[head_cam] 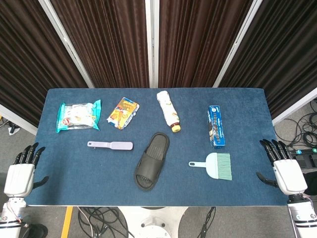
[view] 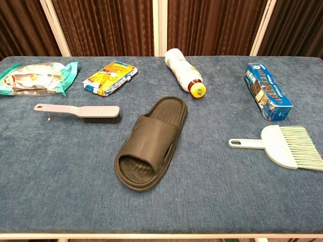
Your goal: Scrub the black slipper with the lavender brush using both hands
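Slipper (head_cam: 151, 161) and brush (head_cam: 110, 145) lie mid-table, well apart from both hands; only the head view shows left hand (head_cam: 21, 176) and right hand (head_cam: 286, 171), fingers spread, empty.

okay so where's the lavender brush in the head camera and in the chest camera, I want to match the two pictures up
Head view: the lavender brush lies left of centre, handle pointing left, below the orange snack packet.
Chest view: the lavender brush lies at the left, bristles facing down, in front of the same packet.
Shared landmark: the black slipper lies just right of the brush head in both.
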